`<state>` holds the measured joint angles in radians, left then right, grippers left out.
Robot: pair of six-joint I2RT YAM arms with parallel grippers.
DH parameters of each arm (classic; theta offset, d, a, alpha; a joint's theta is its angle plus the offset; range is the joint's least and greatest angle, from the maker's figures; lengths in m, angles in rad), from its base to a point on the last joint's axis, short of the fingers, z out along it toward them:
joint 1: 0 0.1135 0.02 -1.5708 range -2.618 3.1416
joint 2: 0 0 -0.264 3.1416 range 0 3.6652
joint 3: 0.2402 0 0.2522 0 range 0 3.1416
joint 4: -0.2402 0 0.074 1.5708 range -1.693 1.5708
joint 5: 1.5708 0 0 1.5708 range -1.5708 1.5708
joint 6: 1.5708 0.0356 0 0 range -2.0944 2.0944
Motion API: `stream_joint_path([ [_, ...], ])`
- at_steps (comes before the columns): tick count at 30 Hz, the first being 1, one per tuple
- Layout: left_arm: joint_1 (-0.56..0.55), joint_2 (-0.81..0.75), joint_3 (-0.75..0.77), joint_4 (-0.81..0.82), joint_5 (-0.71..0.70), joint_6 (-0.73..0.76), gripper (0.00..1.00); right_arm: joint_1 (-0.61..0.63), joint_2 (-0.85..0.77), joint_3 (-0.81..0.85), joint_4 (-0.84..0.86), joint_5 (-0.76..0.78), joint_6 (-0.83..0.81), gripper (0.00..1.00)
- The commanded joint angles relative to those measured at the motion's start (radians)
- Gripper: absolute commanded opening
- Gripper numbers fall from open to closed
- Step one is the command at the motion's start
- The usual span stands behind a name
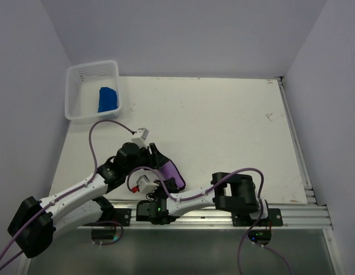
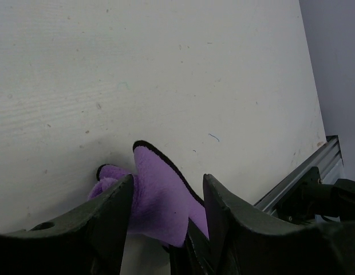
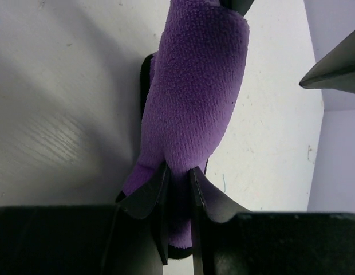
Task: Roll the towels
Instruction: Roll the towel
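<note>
Now, the purple towel (image 1: 169, 171) lies near the table's (image 1: 223, 126) front edge, its long axis running straight out from the right gripper (image 3: 178, 189), which pinches one end. The left gripper (image 2: 166, 212) straddles the other, its jaws open.

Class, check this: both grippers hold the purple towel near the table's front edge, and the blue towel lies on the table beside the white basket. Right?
Not quite. The blue towel lies inside the white basket, not beside it, as the top external view shows. And only the right gripper holds the purple towel; the left is open around it.
</note>
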<state>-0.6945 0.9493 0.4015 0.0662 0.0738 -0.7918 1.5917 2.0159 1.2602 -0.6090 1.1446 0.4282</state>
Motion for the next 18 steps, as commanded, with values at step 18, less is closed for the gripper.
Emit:
stream_joint_path([
  [18, 0.001, -0.003, 0.083, -0.100, 0.115, 0.043, 0.56, 0.001, 0.050, 0.021, -0.049, 0.073, 0.050, 0.05],
])
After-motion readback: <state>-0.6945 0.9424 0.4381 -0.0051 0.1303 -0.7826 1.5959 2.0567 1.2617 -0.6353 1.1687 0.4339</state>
